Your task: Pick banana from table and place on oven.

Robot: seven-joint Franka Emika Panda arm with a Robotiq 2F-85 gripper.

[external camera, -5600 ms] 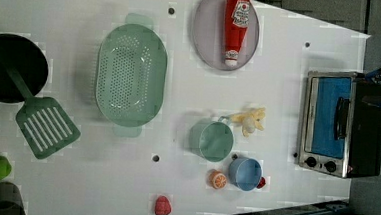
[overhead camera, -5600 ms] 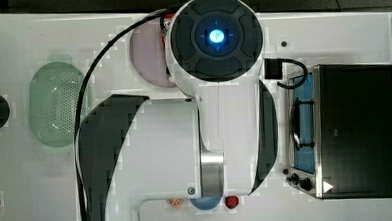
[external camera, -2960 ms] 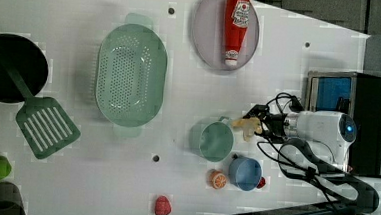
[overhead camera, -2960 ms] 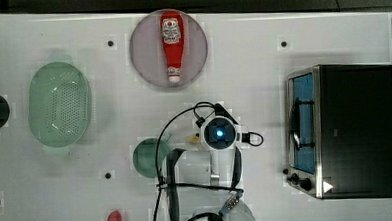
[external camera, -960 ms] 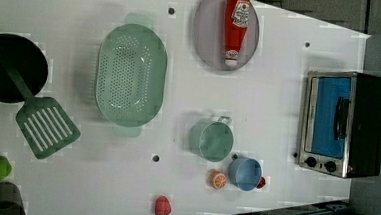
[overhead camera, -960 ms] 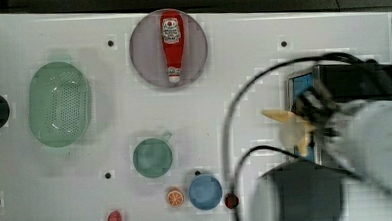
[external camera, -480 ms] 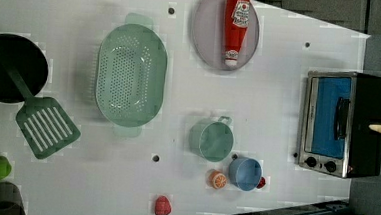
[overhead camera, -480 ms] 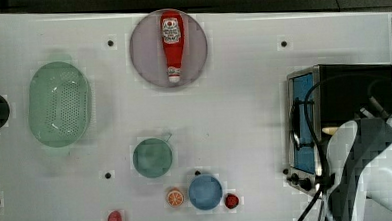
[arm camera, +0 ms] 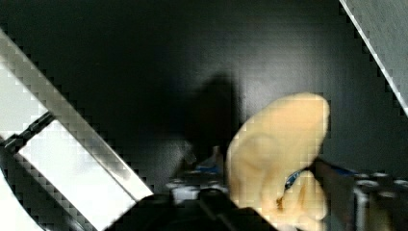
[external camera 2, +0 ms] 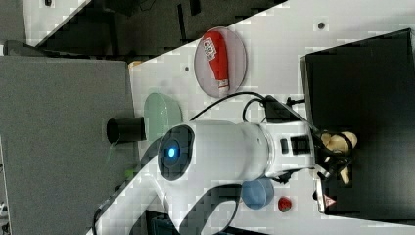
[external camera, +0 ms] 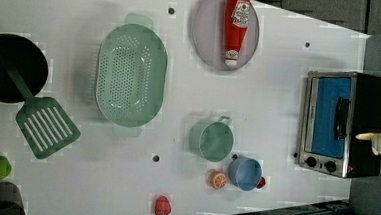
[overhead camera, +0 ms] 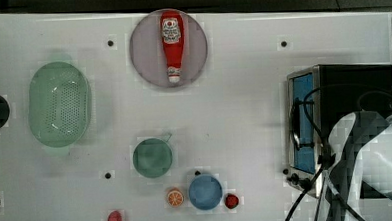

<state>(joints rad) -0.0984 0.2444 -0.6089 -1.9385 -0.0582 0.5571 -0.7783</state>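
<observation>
The table (overhead camera: 243, 88) is white, with several small dark holes. The arm (external camera 2: 215, 152) reaches over the oven (overhead camera: 355, 83), which stands at the top view's right, black top up and blue glass door facing the top view's left.

At the top view's left lies a green colander (overhead camera: 58, 104), with a black pot (external camera: 10, 69) and a green spatula (external camera: 44, 126) beyond it in the left view. A grey plate (overhead camera: 147, 62) toward the far edge in the top view carries a red ketchup bottle (overhead camera: 172, 44) lying along it. Near the table's middle stands a green cup (overhead camera: 152, 157); nearer the top view's bottom edge is a blue bowl (overhead camera: 205, 191), with an orange slice (overhead camera: 175, 197) just beside it on the top view's left and a small red fruit (overhead camera: 231, 201) on the other side. A strawberry (overhead camera: 114, 220) lies apart to the top view's left.

The gripper (external camera 2: 337, 154) hangs over the oven's black top. The banana (arm camera: 274, 159) is between its fingers, above the oven top; in the right view it shows pale cream against the black. I cannot tell whether the fingers clamp it or stand loose around it, nor whether the banana touches the oven.
</observation>
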